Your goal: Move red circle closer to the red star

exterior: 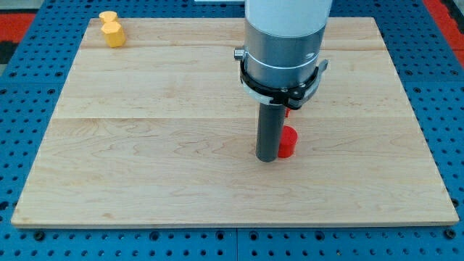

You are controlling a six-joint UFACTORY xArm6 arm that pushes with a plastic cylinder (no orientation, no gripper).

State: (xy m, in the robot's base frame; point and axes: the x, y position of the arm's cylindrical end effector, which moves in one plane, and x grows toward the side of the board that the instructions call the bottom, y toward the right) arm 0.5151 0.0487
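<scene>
Wooden board (pixel 145 159), pale and made of joined planks, fills most of the view and rests on a blue perforated table (pixel 22 87) that shows around its edges. No tray, bowl or other container appears, so every block sits bare on the wood.

Next in size is the arm's silver cylinder (pixel 283 36), coming down from the far edge just right of centre, ringed by a black clamp (pixel 279 85). Below it hangs the straight dark rod, and my tip (pixel 267 159) stands on the board slightly right of its middle. It has no jaws and holds nothing; it only presses sideways.

Touching the tip on its right side is the red circle (pixel 288 142), a short round block partly hidden by the rod. Just beyond it, on the far side, a small sliver of a second red block (pixel 287 112) peeks out under the clamp; its shape cannot be made out, though it lies very near the circle.

Well apart, in the far left corner of the board, sits a yellow block (pixel 112 30) with a lobed outline whose exact shape I cannot tell
</scene>
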